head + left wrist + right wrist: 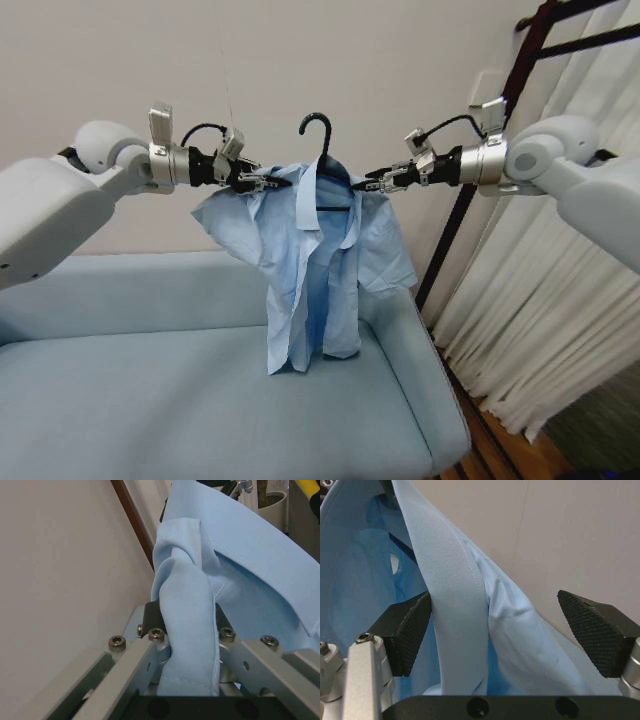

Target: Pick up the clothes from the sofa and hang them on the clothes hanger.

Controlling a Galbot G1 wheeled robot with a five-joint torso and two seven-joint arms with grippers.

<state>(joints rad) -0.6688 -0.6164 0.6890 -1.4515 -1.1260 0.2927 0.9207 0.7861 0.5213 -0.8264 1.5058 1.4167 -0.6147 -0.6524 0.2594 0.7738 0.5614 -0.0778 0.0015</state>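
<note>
Jaws: left gripper (262,182) pinches the shoulder of the light-blue shirt (320,265), at 9 o'clock of the black hanger (320,135). Right gripper (375,184) is at 3 o'clock, spread wide, fabric running between. Shirt is draped on the hanger, above the blue sofa (150,400).
</note>
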